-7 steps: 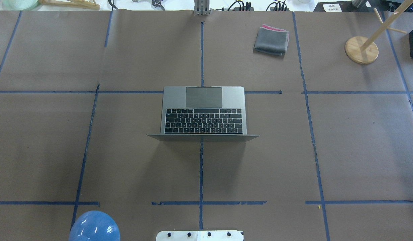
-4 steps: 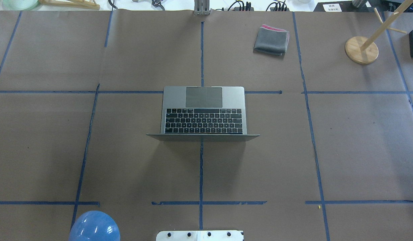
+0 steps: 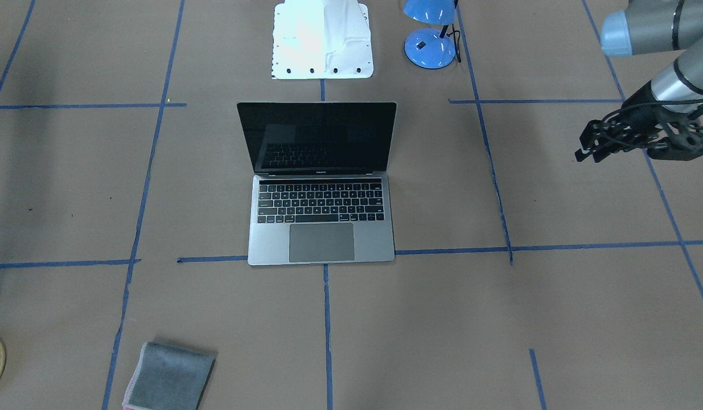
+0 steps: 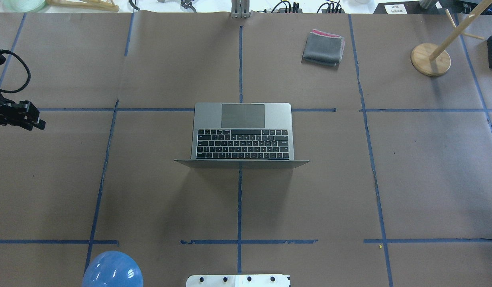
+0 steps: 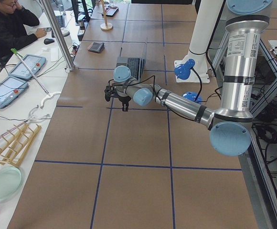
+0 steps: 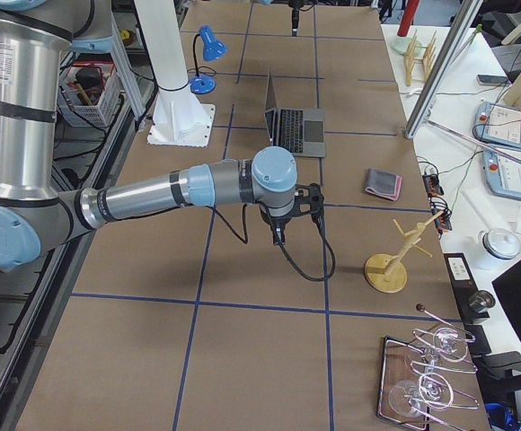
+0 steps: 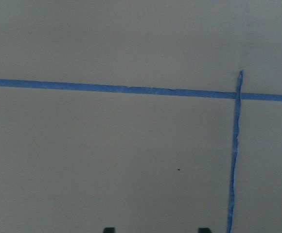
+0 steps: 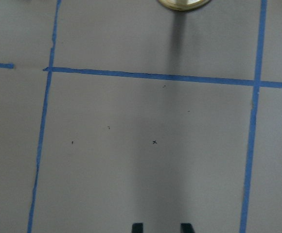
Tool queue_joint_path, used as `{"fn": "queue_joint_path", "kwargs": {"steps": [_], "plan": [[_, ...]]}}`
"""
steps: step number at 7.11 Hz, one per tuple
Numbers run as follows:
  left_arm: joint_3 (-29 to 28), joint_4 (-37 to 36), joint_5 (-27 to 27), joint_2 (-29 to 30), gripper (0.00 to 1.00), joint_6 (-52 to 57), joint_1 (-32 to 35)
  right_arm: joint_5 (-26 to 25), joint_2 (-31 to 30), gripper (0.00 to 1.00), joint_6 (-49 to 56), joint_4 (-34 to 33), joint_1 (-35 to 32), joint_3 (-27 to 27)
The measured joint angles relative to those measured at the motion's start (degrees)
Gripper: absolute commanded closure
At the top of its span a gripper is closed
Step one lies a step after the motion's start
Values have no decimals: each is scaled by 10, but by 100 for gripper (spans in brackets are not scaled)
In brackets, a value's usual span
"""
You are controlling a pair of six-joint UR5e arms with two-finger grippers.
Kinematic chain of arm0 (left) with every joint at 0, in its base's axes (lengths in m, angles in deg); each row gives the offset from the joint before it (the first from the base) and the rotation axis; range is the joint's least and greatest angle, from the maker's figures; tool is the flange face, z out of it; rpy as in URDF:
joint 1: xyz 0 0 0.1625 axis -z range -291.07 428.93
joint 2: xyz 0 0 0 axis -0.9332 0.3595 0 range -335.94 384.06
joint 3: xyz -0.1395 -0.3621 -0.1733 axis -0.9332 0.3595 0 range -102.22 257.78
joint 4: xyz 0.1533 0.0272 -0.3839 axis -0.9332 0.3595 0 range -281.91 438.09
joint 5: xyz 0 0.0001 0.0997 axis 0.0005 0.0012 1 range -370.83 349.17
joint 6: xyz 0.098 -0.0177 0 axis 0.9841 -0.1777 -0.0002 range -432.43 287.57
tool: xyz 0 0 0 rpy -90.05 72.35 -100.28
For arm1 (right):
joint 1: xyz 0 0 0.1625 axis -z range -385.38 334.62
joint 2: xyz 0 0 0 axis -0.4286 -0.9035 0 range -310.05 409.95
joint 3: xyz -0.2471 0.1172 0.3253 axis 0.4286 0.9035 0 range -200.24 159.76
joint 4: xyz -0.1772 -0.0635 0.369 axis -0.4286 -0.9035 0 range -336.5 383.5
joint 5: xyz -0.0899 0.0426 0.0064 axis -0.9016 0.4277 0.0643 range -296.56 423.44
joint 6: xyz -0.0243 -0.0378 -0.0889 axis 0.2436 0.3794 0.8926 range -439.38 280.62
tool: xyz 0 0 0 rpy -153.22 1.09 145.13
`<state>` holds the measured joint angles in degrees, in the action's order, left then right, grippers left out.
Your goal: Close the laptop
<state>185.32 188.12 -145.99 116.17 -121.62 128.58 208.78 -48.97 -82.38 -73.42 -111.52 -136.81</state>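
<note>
The laptop point(image 4: 242, 133) stands open in the middle of the table, its lid upright toward the robot and its black screen point(image 3: 317, 136) facing away. It also shows in the side views point(image 5: 133, 67) point(image 6: 296, 126). My left gripper point(image 4: 36, 122) hovers at the table's left side, far from the laptop, and also shows in the front view point(image 3: 583, 152). Its fingertips point(image 7: 108, 229) stand wide apart over bare paper. My right gripper point(image 6: 280, 235) hangs over the table's right part. Its fingertips point(image 8: 137, 227) stand apart with nothing between them.
A folded grey cloth point(image 4: 323, 48) lies far right of the laptop. A wooden stand point(image 4: 430, 59) is at the far right corner. A blue lamp point(image 4: 112, 270) and the white robot base point(image 3: 321, 40) are on the near side. Blue tape lines cross the brown paper.
My left gripper has come into the overhead view at the left edge. The laptop has not moved and its lid stays up.
</note>
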Motion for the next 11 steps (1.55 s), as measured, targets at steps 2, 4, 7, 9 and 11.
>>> {"fn": "queue_joint_path", "kwargs": {"steps": [2, 4, 7, 9, 11], "plan": [[1, 66, 2, 25, 67, -86, -59, 2, 10, 60, -96, 3, 78, -61], [6, 78, 10, 57, 81, -137, -105, -15, 43, 73, -261, 72, 172, -81], [36, 79, 47, 65, 96, -162, -163, -154, 53, 97, -519, 308, 355, -75], [52, 79, 58, 63, 100, -164, -200, -204, 53, 98, -543, 367, 430, -73], [63, 79, 99, 65, 100, -180, -249, -256, 47, 99, -551, 412, 492, -74]]}}
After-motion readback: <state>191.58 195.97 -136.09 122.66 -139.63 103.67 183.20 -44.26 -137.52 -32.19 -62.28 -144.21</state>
